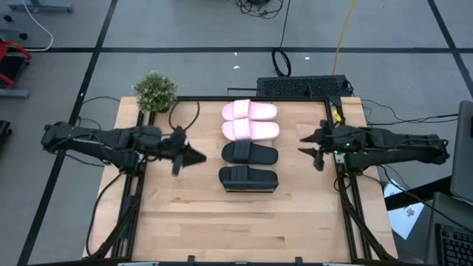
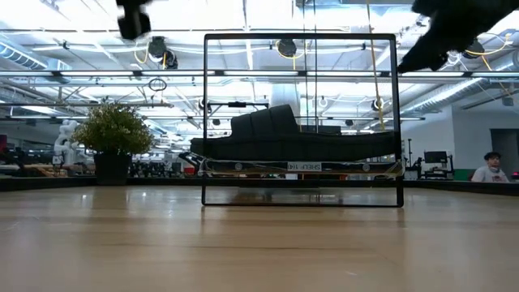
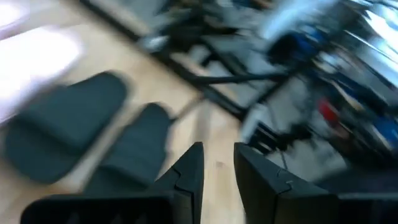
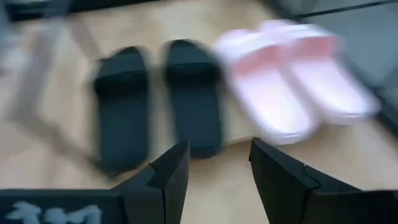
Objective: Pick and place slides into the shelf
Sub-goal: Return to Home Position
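Note:
All the slides lie side by side in a row down the table's middle. The two pale pink ones (image 1: 250, 111) (image 1: 251, 131) are farther away, and the two black ones (image 1: 250, 154) (image 1: 248, 179) are nearer. In the low view the nearest black slide (image 2: 284, 138) rests sole-down on the low board of the shelf (image 2: 204, 122), hiding the others. My left gripper (image 1: 198, 157) (image 3: 219, 163) hovers left of the black slides, narrowly open. My right gripper (image 1: 303, 145) (image 4: 219, 163) hovers right of the row, open. Both are raised above the table.
A potted plant (image 1: 155, 91) (image 2: 113, 138) stands at the table's far left corner. A black box (image 1: 303, 87) and cables lie past the far edge. The wooden tabletop (image 1: 244, 229) is bare toward the near edge. A person (image 2: 491, 166) sits far off in the room.

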Available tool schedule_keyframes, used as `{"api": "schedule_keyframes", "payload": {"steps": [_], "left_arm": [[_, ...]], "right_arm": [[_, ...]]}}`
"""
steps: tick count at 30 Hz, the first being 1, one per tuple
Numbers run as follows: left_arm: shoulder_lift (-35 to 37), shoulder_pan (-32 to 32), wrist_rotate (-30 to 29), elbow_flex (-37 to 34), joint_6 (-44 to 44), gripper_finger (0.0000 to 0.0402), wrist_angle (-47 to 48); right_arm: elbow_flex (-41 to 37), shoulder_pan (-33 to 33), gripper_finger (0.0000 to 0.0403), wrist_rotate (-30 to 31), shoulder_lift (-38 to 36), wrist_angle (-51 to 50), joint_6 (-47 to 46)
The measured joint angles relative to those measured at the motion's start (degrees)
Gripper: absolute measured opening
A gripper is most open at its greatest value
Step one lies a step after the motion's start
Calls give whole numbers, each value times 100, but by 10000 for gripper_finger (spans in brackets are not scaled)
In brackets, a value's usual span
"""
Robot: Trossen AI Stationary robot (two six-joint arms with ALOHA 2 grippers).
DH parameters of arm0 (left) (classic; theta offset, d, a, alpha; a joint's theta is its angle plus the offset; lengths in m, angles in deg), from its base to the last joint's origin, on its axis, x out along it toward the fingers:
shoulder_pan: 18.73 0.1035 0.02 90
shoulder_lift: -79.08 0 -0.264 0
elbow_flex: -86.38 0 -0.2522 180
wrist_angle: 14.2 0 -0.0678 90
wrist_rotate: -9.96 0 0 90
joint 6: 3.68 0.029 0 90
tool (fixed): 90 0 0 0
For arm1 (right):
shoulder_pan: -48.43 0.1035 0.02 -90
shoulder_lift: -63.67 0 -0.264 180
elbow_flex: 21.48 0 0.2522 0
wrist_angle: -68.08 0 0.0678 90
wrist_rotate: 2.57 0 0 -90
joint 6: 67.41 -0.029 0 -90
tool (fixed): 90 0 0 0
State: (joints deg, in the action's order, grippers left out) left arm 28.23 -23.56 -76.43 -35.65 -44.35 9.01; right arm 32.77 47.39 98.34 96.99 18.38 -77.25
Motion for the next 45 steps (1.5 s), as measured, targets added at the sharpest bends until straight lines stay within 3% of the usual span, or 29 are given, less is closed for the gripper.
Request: {"api": "schedule_keyframes", "payload": {"steps": [3, 7, 10, 14, 18, 24, 27, 32, 36, 40, 45], "left_arm": [[-3, -914, -394, 0, 519, 83, -385], [-173, -2370, -2080, -2, 346, 83, -367], [-490, -3315, -3313, -185, 309, 83, -941], [-1207, -3675, -3658, -685, 440, 83, -2688], [-2017, -3101, -2896, -1283, 435, 83, -4236], [-2390, -1511, -601, -2190, 1056, 83, -6010], [-2020, -527, 602, -2708, 1323, 83, -6455], [-771, 963, 2429, -3379, 1129, 83, -6408], [488, 1907, 3924, -3408, 892, 83, -5324], [1625, 2485, 4232, -3346, 1121, 83, -3741], [2603, 2484, 3641, -3175, 1517, 83, -2703]], "right_arm": [[0, 0, 162, -926, -405, -136, -140], [0, 0, 162, -1885, -830, -217, -462], [0, 2, 162, -2294, -981, -186, -607], [0, 4, 162, -2309, -997, 131, -652], [0, 2, 162, -2269, -923, 501, -317], [-447, 2, 162, -1432, -980, 822, -501], [-834, 0, 162, -1414, -1109, 1362, -356], [-960, -2, 162, -1545, -1604, 1336, -265], [-922, -2, 162, -1505, -2227, 1277, -70], [-921, -2, 162, -1238, -2839, 814, -234], [-1190, -7, 162, -1350, -3147, 867, -304]]}}
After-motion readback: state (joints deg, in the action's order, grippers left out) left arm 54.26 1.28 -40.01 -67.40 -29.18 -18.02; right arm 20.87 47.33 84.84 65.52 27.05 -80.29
